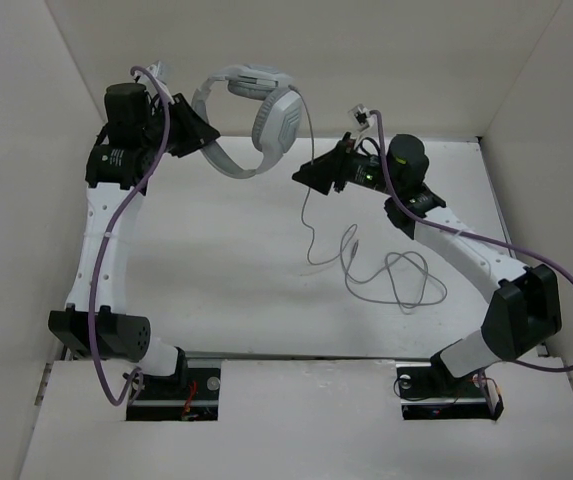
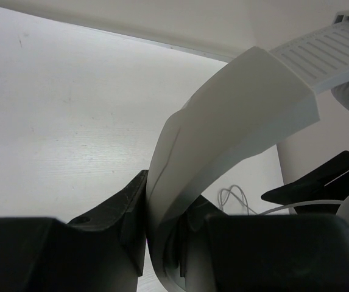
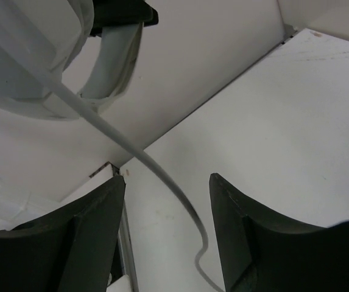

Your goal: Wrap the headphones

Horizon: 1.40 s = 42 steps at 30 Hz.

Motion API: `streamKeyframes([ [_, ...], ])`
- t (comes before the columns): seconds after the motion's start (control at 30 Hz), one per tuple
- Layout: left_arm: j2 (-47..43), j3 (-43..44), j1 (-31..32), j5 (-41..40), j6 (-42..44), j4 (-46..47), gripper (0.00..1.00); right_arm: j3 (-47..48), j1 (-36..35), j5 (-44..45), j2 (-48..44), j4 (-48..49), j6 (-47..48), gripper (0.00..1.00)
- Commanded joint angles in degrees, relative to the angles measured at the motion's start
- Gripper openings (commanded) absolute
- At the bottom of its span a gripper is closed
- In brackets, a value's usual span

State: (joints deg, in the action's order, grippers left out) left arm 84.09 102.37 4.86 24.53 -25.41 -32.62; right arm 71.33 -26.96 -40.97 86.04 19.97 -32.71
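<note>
At the near edge the two arm bases sit side by side. Just beyond them, on the white desk, the loose end of the thin grey cable lies in untidy loops right of centre, nearer the right arm.

From those loops the cable climbs toward the right fingers. In the right wrist view these fingers stand wide apart, and the cable runs through the gap between them without being pinched. It carries on upward to an ear cup at the top left of that view.

Farther back, the headphones are held clear of the desk, between the two wrists and close to the back wall. One ear cup hangs on the side toward the right fingers.

The left fingers grip the curved white headband. The left wrist view shows the band clamped tight between the two dark fingers and arching up and away to the right.
</note>
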Motion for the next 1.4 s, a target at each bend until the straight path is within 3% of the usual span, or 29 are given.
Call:
streamKeyframes([
  [0.0, -0.69, 3.54, -0.25, 3.76, -4.38, 5.9, 0.0, -0.93, 0.46, -1.13, 0.0, 9.29, -4.9, 0.62],
  [0.23, -0.34, 4.68, -0.95, 5.0, -6.23, 6.78, 0.0, -4.53, -0.41, -2.35, 1.76, 15.09, -4.91, 0.57],
  [0.47, 0.46, 5.91, -2.45, 6.75, -9.65, 8.45, 0.0, -8.4, -2.34, -3.5, 2.03, 18.53, -5.17, 0.58],
  [1.03, -0.07, 4.77, -3.94, 10.27, -14.67, 11.26, 0.0, -8.93, -8.77, -6.23, 6.68, 28.81, -8.78, 0.49],
  [1.07, -0.07, 4.77, -4.03, 10.27, -14.76, 11.35, 0.0, -8.93, -8.77, -6.4, 6.68, 28.81, -8.69, 0.46],
  [1.2, -0.16, 4.33, -4.12, 9.74, -14.76, 11.44, 0.0, -8.66, -8.77, -7.19, 5.9, 27.85, -7.55, 0.06],
  [1.37, -0.86, 1.7, -4.21, 5.71, -13.09, 10.92, 0.0, -6.39, -7.1, -6.4, 2.74, 15.49, 0.34, 0.0],
])
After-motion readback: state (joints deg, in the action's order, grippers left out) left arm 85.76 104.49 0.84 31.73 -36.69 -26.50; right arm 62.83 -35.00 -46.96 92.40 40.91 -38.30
